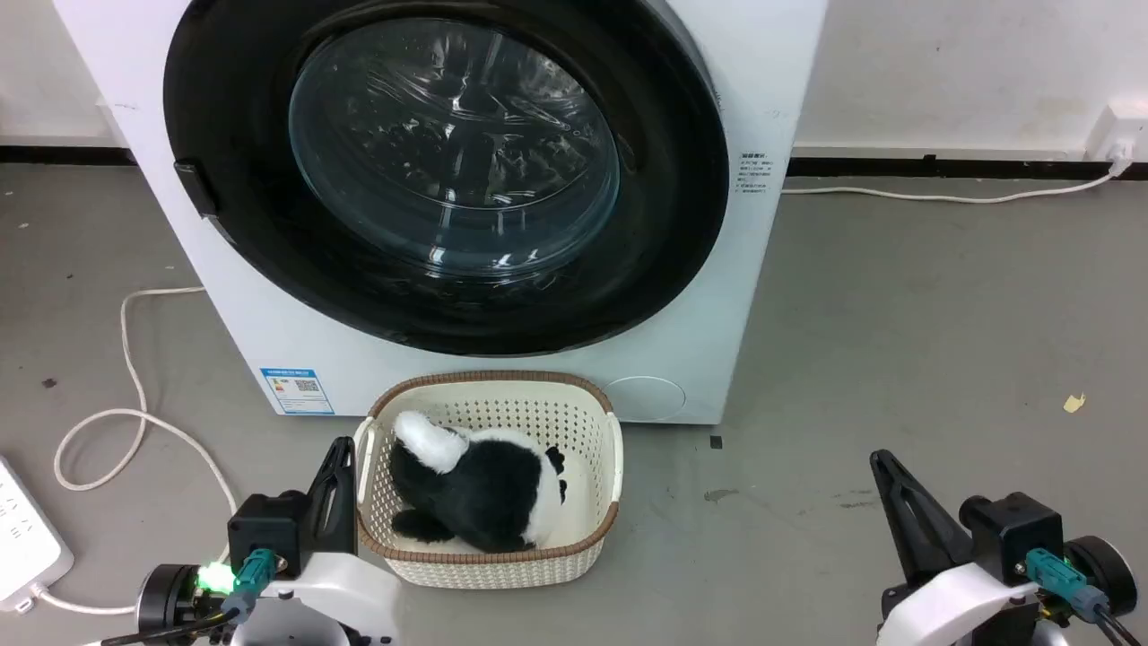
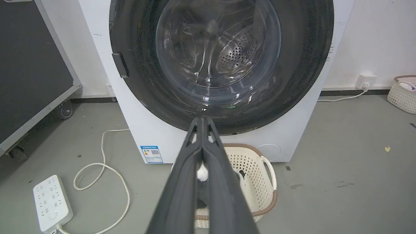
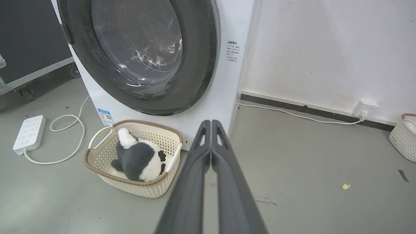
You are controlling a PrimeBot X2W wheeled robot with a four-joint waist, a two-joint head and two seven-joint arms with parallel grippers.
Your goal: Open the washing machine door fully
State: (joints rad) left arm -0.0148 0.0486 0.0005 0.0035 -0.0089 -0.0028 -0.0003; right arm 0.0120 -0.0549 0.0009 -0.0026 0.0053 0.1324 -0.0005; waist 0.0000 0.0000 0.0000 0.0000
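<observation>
Large round glossy-black washing machine door with a clear domed glass centre sits on the front of the white box-shaped washing machine and covers nearly its full width. It looks shut flat against the front, not swung out at all. Task not started.

My left gripper, two long dark fingers, is clenched on nothing, tips pressed together. It is low in front of the machine, well apart from the door. My right gripper is the same: clamped together, empty, low off the machine's right corner.

Handling, my guess: the door is rigid and fairly heavy and swings on a hinge as one stiff piece. The latch probably resists first, then lets go. The glossy face is slippery, with no purchase for a pinch. The glass bowl is the fragile part, so no knocking it.

Best hold is the small black rectangular latch tab on the door rim, on the side of the machine toward my left. Hook behind it and pull outward; the hinge is likely on the opposite side.

A cream perforated plastic basket with a brown rim holds a black-and-white plush toy. It stands on the floor just beside the machine's front, under the door's lower edge. The swing probably clears it, not certain.
</observation>
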